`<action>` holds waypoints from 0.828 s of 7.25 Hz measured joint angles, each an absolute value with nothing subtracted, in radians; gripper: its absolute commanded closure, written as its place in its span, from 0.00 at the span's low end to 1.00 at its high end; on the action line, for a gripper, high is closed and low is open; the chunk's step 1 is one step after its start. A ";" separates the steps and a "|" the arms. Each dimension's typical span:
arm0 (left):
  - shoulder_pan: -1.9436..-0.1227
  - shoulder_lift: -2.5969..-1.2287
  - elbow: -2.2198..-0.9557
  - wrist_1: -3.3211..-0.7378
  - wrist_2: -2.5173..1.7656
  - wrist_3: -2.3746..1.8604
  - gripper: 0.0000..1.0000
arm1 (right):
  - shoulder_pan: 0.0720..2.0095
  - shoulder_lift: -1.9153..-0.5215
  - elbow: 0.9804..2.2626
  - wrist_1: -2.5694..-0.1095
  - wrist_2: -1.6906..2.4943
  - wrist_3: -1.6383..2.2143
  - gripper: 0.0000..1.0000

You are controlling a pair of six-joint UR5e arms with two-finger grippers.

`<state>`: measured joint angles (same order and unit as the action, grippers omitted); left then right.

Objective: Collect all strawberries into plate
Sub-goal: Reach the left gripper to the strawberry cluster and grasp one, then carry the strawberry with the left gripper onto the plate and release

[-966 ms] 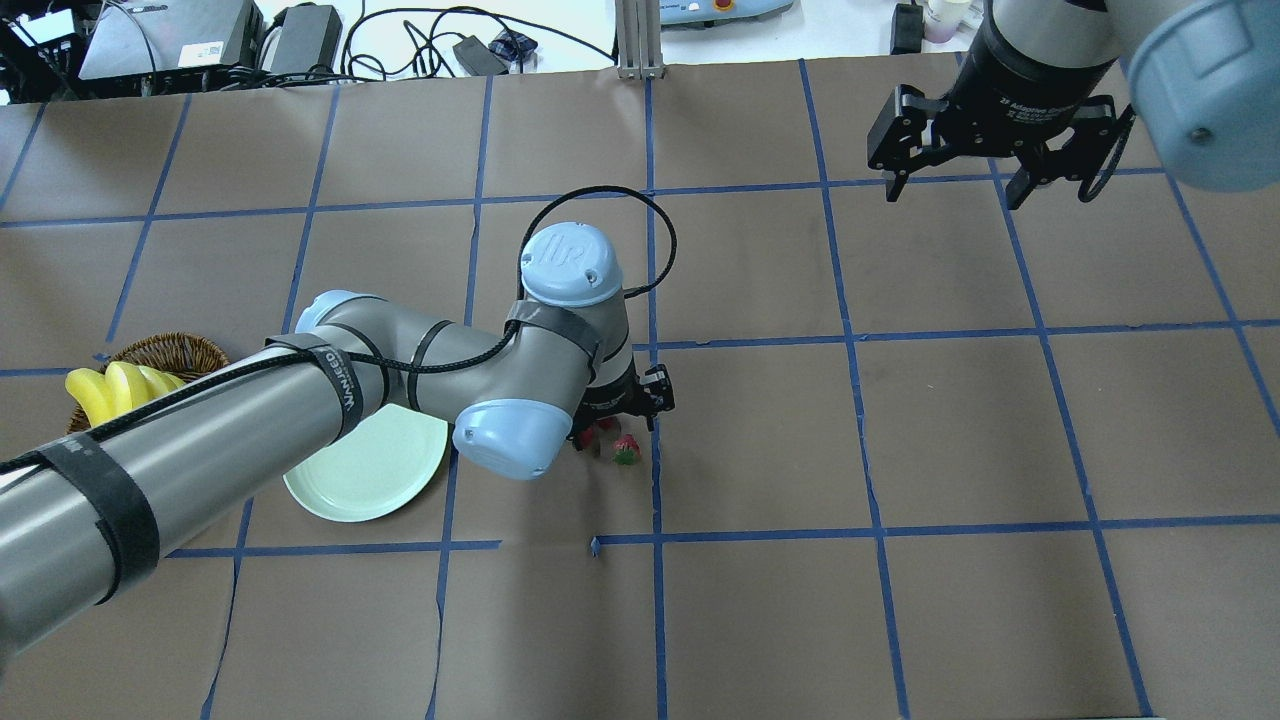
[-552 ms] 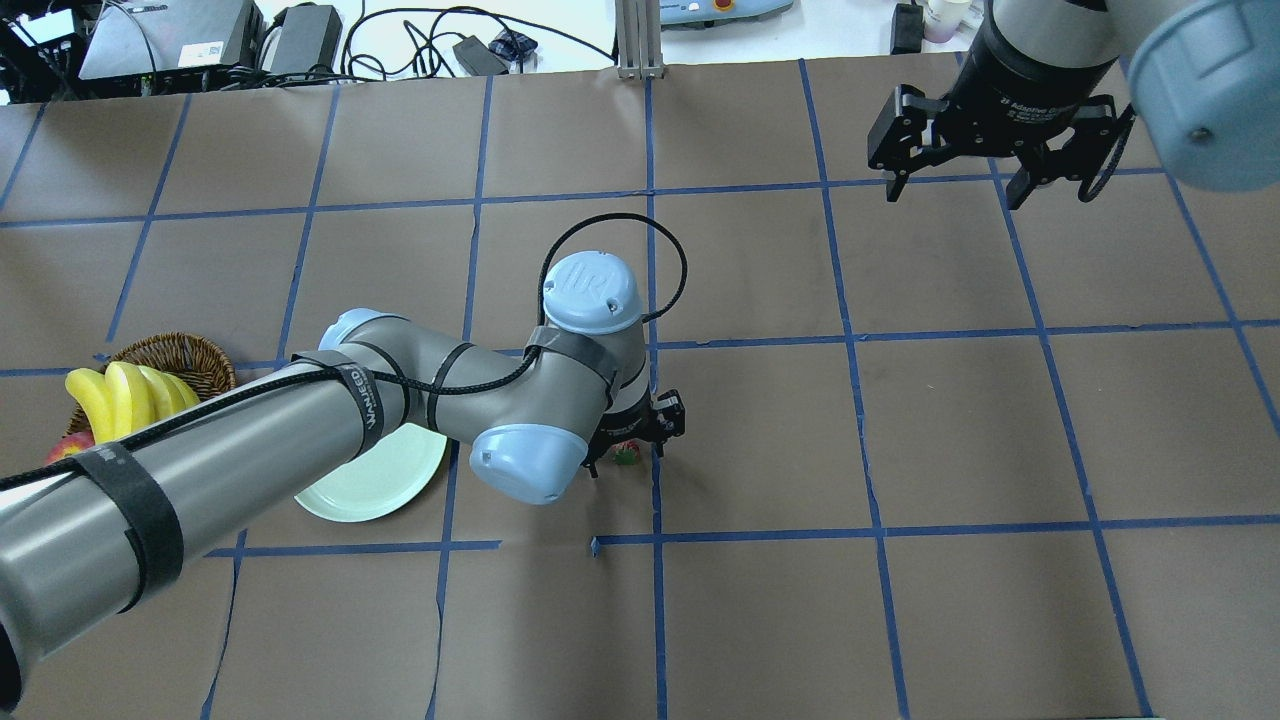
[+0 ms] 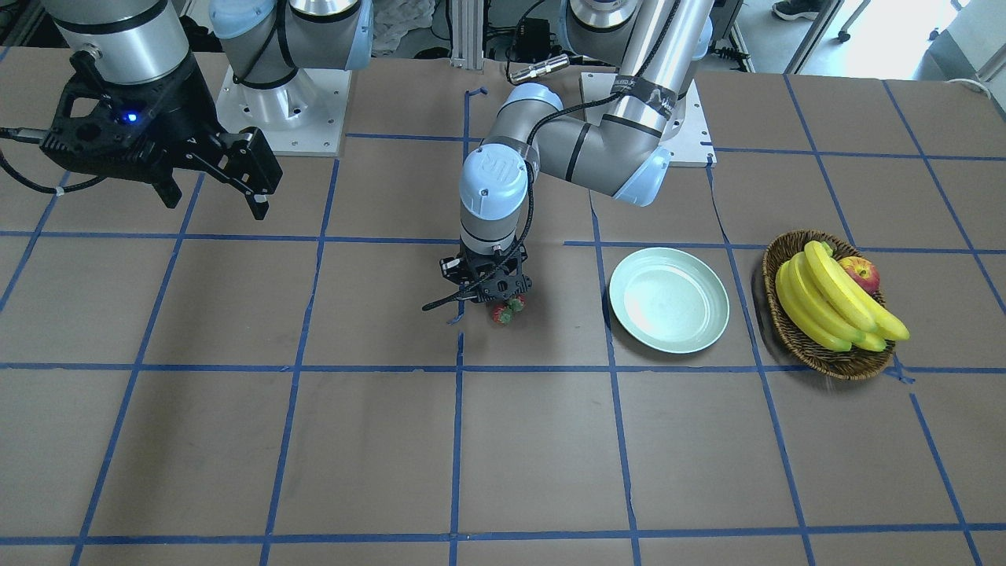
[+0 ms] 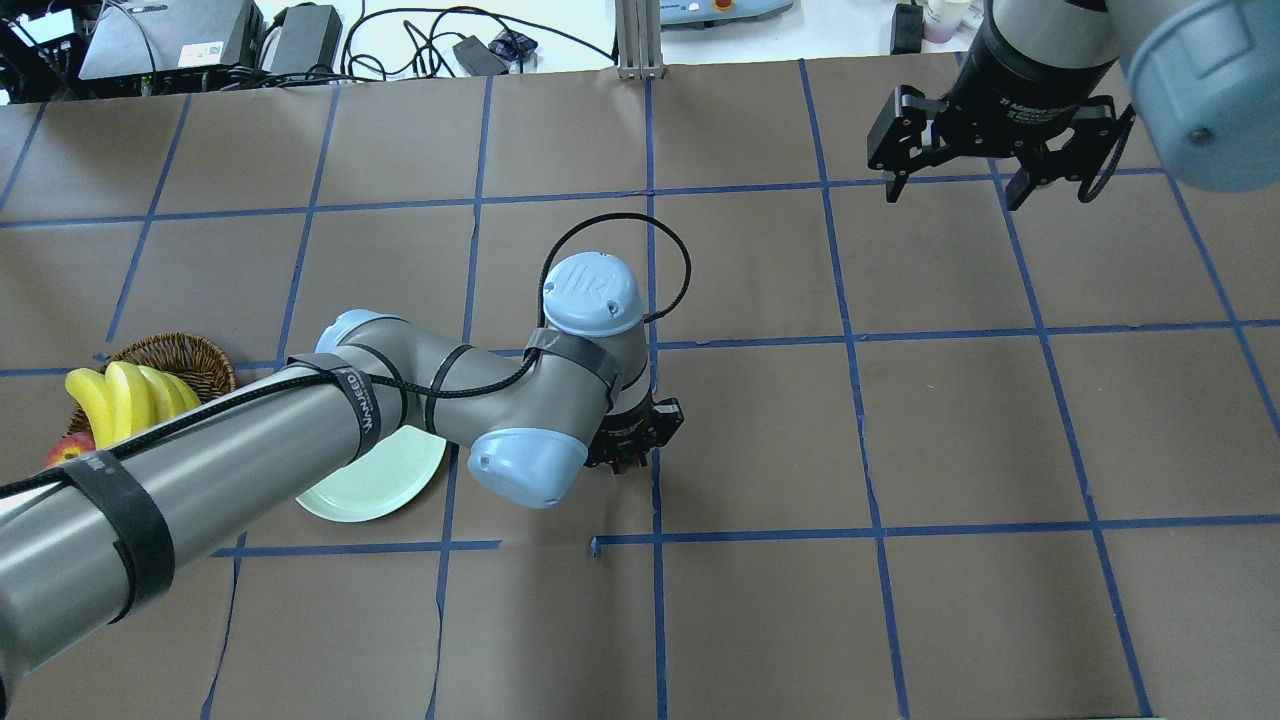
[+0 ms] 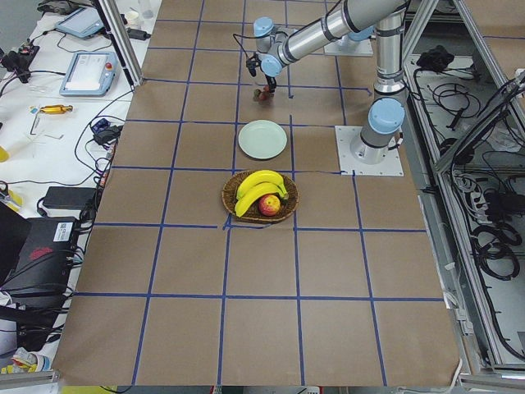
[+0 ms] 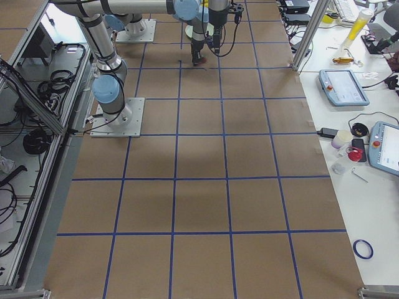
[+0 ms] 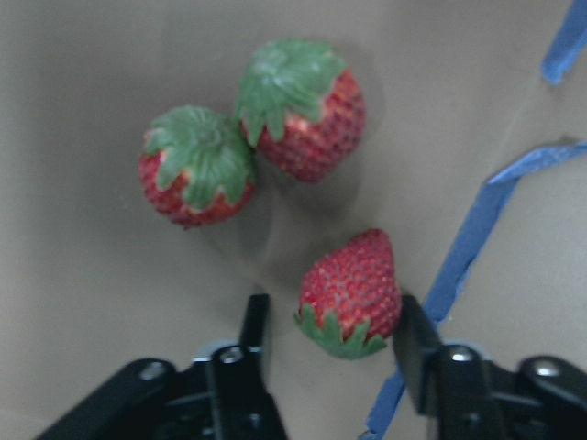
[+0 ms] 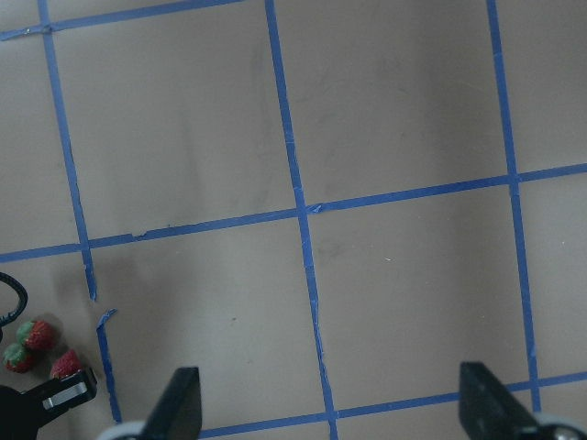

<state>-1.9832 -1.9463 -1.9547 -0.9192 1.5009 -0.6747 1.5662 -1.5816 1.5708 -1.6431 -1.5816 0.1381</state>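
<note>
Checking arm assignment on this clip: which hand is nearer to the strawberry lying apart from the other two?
Left. The left hand is low over the strawberry and straddles it, closing. The right hand hangs open, raised, far off toward the robot's right.

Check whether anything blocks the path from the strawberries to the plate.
Nothing visible does. Only bare table lies between the strawberries and the plate; the banana basket sits beyond the plate.

Strawberries lie on the table beside the plate, basket beyond.
</note>
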 measured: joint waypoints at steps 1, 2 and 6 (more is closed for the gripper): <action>-1.982 -1.940 -1.945 -0.921 1.523 -0.657 1.00 | 1.566 -1.582 1.571 -1.643 -1.581 0.138 0.00; -1.978 -1.926 -1.944 -0.929 1.560 -0.635 1.00 | 1.566 -1.581 1.571 -1.644 -1.580 0.138 0.00; -1.758 -1.833 -1.974 -1.072 1.696 -0.349 1.00 | 1.566 -1.581 1.572 -1.643 -1.578 0.138 0.00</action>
<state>-1.7576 -1.8330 -1.9744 -1.0721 1.6960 -0.3492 1.5662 -1.5813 1.5718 -1.6429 -1.5785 0.1381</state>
